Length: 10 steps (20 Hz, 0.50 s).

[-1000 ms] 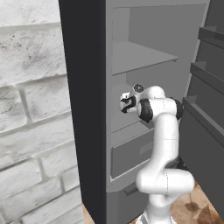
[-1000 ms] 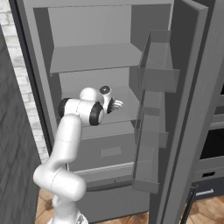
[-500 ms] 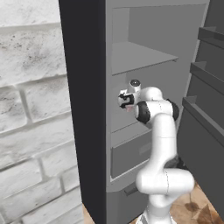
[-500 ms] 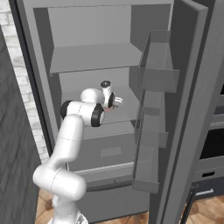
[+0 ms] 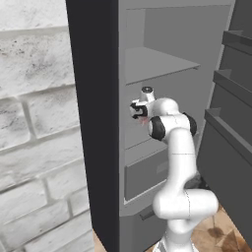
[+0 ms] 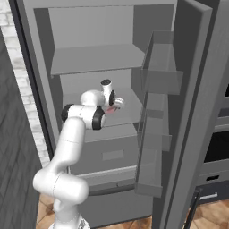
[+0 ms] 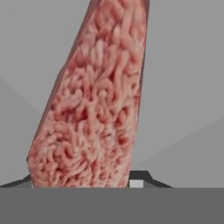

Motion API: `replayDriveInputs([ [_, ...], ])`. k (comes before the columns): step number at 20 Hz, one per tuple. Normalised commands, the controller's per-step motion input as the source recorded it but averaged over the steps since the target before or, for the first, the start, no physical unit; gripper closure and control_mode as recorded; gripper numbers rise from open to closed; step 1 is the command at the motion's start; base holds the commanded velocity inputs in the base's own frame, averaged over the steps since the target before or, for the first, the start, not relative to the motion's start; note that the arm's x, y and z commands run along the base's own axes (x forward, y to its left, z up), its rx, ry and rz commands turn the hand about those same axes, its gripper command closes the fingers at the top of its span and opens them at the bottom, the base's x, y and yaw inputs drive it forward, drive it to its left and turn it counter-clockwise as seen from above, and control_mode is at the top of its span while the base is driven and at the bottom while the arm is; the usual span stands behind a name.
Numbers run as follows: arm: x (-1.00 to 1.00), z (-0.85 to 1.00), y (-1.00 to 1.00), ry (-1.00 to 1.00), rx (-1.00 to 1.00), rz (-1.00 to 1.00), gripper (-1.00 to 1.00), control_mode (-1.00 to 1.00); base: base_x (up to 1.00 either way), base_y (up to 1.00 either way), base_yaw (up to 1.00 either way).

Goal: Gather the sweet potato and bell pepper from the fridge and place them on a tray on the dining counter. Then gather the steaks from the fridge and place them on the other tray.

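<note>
Hand view: steak (image 7: 94, 109) between fingertips (image 7: 139, 178)

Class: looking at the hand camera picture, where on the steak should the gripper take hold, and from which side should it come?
Grip the steak across its thin edges near the wide end, coming straight in from the fridge opening: it is a flat slab, broad face toward the camera, narrowing farther in.

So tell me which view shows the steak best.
The hand view: the steak is close up, pink and marbled, just past the fingers. The left base view gives a pink sliver beside the hand; the right base view a small pink patch just below the gripper.
</note>
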Motion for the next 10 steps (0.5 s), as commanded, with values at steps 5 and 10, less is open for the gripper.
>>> replayDriveInputs([
  [5,-0.70,-0.44,0.24,-0.09,0.05,-0.07,1.00,-1.00,0.00,0.00,0.00],
  [10,-1.00,-0.52,0.06,-0.30,0.08,-0.08,1.00,-1.00,0.00,0.00,0.00],
])
